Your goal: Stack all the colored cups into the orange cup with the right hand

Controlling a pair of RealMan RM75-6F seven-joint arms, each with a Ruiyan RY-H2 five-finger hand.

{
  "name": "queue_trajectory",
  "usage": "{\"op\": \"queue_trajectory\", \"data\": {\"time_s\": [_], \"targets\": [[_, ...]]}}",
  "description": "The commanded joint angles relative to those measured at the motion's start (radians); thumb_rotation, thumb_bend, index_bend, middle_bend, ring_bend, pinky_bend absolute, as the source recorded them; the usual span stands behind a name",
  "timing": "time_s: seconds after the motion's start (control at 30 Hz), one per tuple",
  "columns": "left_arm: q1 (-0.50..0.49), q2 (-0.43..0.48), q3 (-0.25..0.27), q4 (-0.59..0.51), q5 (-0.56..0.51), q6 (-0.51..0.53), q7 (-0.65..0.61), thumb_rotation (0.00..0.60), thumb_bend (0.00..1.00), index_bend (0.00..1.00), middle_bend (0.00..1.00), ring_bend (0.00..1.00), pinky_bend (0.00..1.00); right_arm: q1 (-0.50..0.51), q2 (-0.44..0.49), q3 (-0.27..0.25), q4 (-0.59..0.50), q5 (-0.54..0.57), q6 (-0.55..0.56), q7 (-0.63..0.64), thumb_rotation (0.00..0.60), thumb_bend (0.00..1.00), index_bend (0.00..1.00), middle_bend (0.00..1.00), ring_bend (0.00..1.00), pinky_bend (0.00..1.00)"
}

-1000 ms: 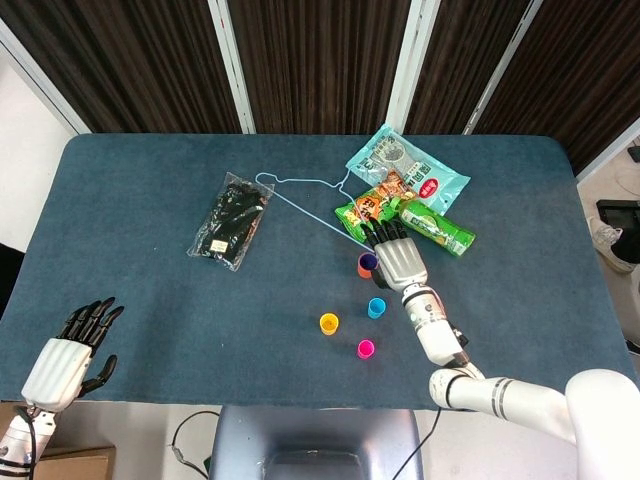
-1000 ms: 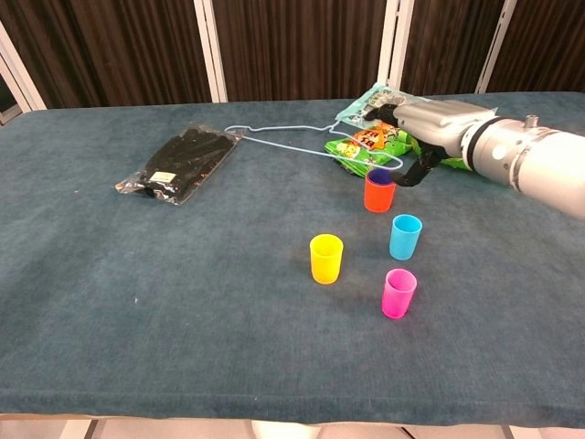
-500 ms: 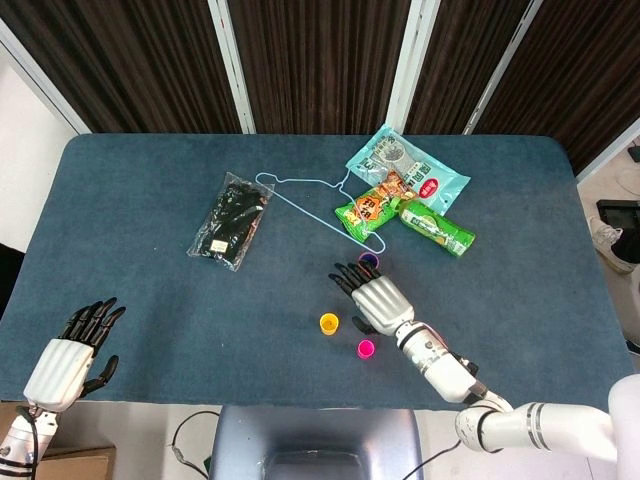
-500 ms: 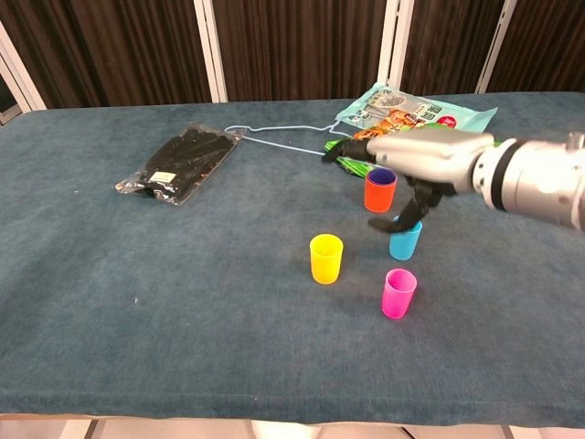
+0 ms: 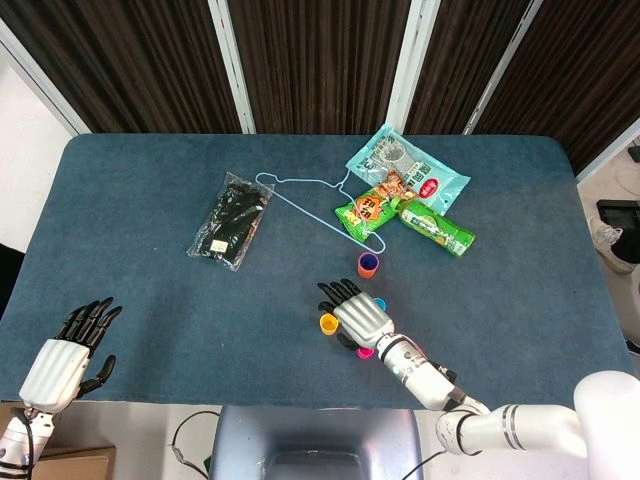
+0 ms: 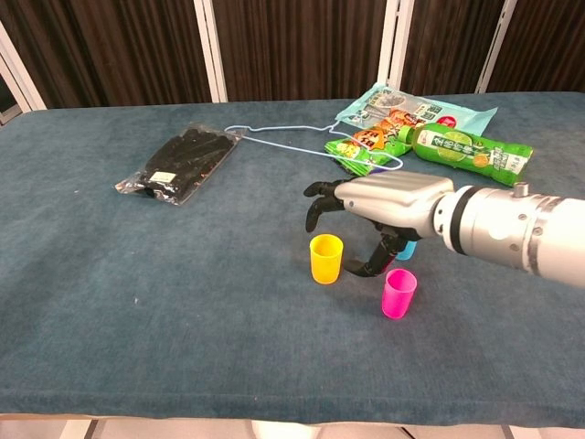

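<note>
The right hand (image 6: pixel 379 203) is lowered empty, fingers spread, just right of the yellow cup (image 6: pixel 325 259) — which stands nearest the robot from the orange cup (image 5: pixel 367 264). Likely light, rigid, slippery plastic — pinch across its rim.

On the desk (image 5: pixel 150 200), one cup (image 6: pixel 326 258) stands just left of the right hand's (image 5: pixel 360 318) fingers (image 6: pixel 320 197). Another cup (image 6: pixel 398 293) stands to their right, nearer the robot. A nested pair of cups (image 5: pixel 368 264) stands beyond them, the snack packets (image 5: pixel 405 185) farther still. The hanger (image 5: pixel 300 195) and bagged gloves (image 5: pixel 230 220) lie beyond, leftward.

Both hands (image 5: pixel 62 366) (image 5: pixel 358 318) empty, fingers apart
</note>
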Motion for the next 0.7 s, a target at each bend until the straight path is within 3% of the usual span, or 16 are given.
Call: {"op": "queue_trajectory", "data": {"time_s": [0.03, 0.43, 0.57, 0.7], "targets": [[0.002, 0.002, 0.000, 0.000, 0.000, 0.003, -0.004, 0.600, 0.46, 0.00, 0.00, 0.00, 0.11, 0.003, -0.022, 0.003, 0.019, 0.008, 0.013, -0.011, 0.600, 0.50, 0.42, 0.00, 0.00, 0.00], [0.005, 0.007, 0.001, 0.000, 0.003, 0.010, -0.011, 0.600, 0.46, 0.00, 0.00, 0.00, 0.11, -0.016, -0.041, 0.041, 0.029, 0.011, 0.101, -0.005, 0.600, 0.50, 0.58, 0.03, 0.00, 0.00], [0.004, 0.005, 0.001, -0.001, 0.004, 0.008, -0.008, 0.600, 0.46, 0.00, 0.00, 0.00, 0.11, -0.037, -0.022, 0.093, 0.033, -0.022, 0.176, 0.050, 0.600, 0.50, 0.59, 0.03, 0.00, 0.00], [0.004, 0.004, 0.002, -0.002, 0.003, 0.006, -0.004, 0.600, 0.46, 0.00, 0.00, 0.00, 0.11, -0.045, -0.035, 0.153, 0.106, -0.028, 0.254, 0.065, 0.600, 0.50, 0.58, 0.04, 0.00, 0.00]]}}
